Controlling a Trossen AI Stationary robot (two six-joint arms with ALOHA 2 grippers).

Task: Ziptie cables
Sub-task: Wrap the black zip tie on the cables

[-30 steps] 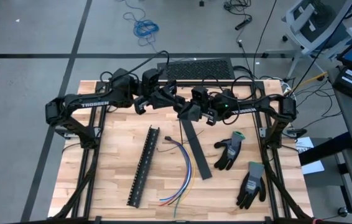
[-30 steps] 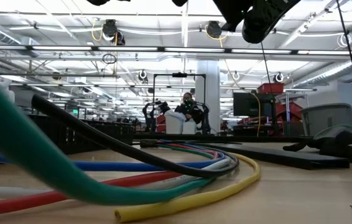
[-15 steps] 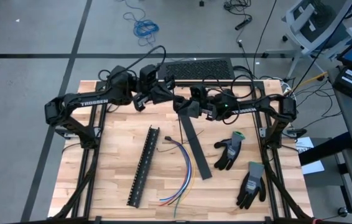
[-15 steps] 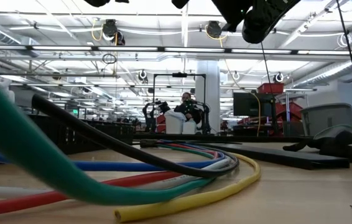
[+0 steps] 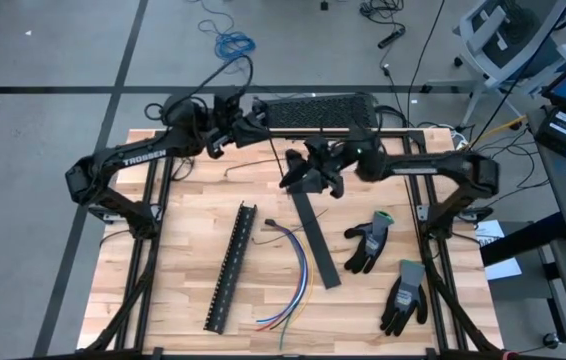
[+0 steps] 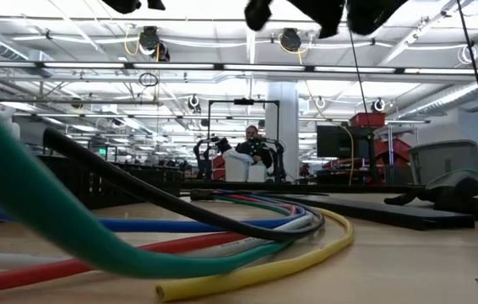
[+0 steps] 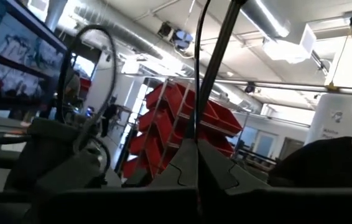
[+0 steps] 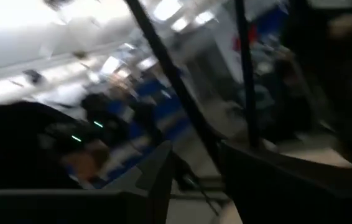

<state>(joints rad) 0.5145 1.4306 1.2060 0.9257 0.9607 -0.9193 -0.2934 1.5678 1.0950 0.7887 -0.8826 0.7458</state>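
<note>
The cables (image 5: 298, 268), a loose bundle of thin coloured wires, lie curved on the wooden table (image 5: 183, 300) beside a black slotted strip (image 5: 231, 268). They fill the foreground of the low view (image 6: 222, 232). My left gripper (image 5: 261, 116) is raised near the table's far edge and shut (image 7: 198, 171) on a thin dark strand (image 7: 198, 74). My right gripper (image 5: 297, 180) is raised over the far middle. Its fingers stand apart (image 8: 194, 180), and a dark strand (image 8: 170, 74) crosses its wrist view. My left gripper pinches the thin dark strand between its two fingertips. The strand runs out of the shut fingers, which slant upward, well clear of the table. Of my right gripper, I cannot tell whether it touches the strand that passes it.
A long flat black strip (image 5: 315, 240) lies right of the cables. Two grey-and-black gloves (image 5: 368, 243) (image 5: 403, 297) lie farther right. A black ribbed mat (image 5: 313, 110) sits at the far edge. A person (image 7: 325, 155) is beyond the table.
My left gripper has swung away from my right gripper toward the table's far edge, staying raised. My right gripper has tipped its fingers upward while staying over the far middle. The cables and strips on the table have not moved.
</note>
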